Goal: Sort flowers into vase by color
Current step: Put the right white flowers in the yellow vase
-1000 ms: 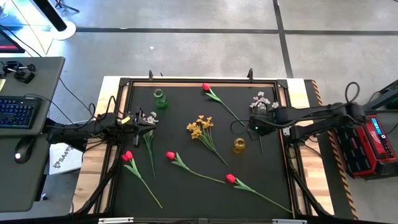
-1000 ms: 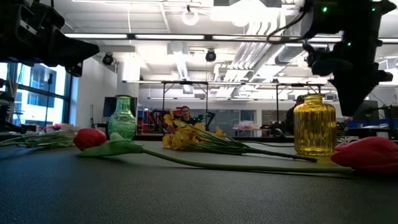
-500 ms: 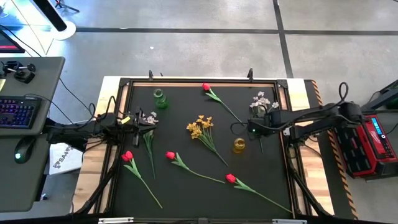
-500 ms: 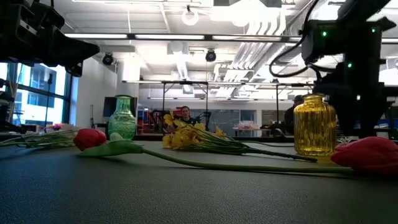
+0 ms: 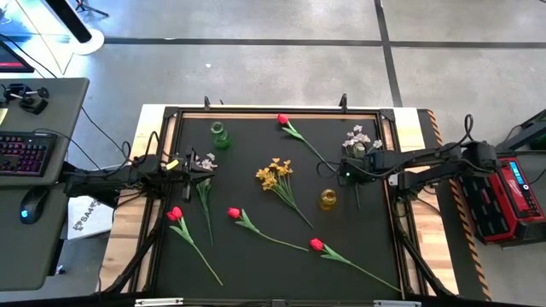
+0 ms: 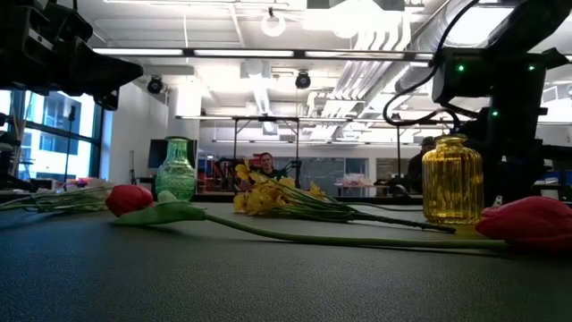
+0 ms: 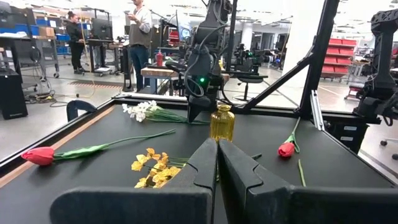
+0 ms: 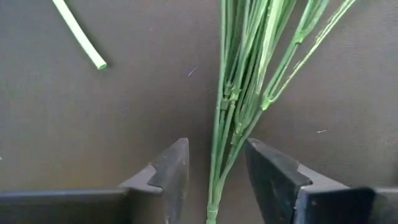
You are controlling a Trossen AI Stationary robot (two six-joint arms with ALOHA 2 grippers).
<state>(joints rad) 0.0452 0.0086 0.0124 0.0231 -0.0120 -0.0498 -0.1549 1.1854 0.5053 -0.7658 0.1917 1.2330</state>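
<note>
While the bunch of small white-pinkish blossoms on thin green stems (image 5: 359, 139) is lying flat near the right edge of the black counter (image 5: 256, 264), its stems (image 8: 239, 106) are running down between the two dark fingers of the right gripper (image 8: 214, 171), whose jaws are standing partly apart on either side of the stalks without pressing them. Just beside that gripper, toward the middle of the counter, a ribbed yellow glass vase (image 5: 328, 199) is standing upright, and beyond it a bunch of yellow blossoms (image 5: 275, 173) is lying with its stems pointing toward the vase. Four single red tulips are lying scattered: one (image 5: 283, 120) near the far edge, one (image 5: 234, 212) in the middle, one (image 5: 316, 245) toward the near right, and one (image 5: 175, 214) at the near left. A small green glass vase (image 5: 220, 135) is standing upright at the far left. At the left edge the left gripper (image 5: 201, 168) is waiting with jaws shut and empty, above a second pale blossom bunch (image 5: 206, 162) lying there.
</note>
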